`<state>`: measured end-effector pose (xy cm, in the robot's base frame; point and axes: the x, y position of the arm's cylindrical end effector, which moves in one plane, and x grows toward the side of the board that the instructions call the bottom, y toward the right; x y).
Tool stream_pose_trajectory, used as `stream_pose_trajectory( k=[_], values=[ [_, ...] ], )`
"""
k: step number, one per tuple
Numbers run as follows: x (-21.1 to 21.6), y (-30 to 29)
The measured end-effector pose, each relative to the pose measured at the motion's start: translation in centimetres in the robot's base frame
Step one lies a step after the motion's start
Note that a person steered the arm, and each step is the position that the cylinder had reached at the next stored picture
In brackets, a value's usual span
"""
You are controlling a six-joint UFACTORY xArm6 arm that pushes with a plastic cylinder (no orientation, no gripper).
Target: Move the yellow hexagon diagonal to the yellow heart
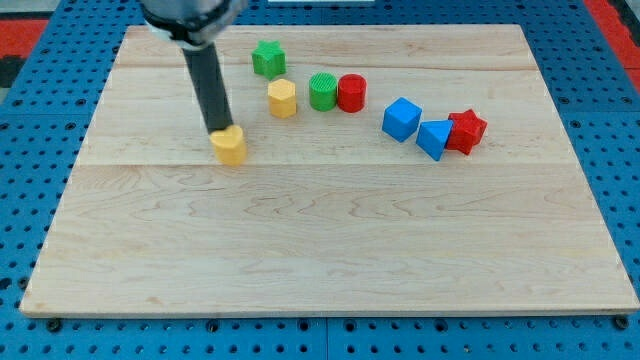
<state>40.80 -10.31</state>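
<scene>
My tip (220, 131) rests against the upper left side of a yellow block (230, 147) in the left half of the wooden board (300, 250). This block looks like the yellow heart, though its shape is partly hidden by the rod. A second yellow block (282, 98), which looks like the yellow hexagon, stands up and to the right of it, apart from the tip. The dark rod comes down from the view's top left.
A green star (267, 58) lies above the hexagon. A green cylinder (323, 91) and a red cylinder (351, 92) touch each other just right of the hexagon. Further right are a blue cube (401, 118), a blue wedge-like block (434, 138) and a red star (466, 130).
</scene>
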Motion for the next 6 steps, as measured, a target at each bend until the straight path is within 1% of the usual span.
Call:
stream_pose_trajectory(
  k=[1,2,4,5,6],
  values=[
    [0.9,5.2],
    [-0.8,7.6],
    [-6.3,8.1],
    [-7.8,8.3],
    [-9.2,3.8]
  ],
)
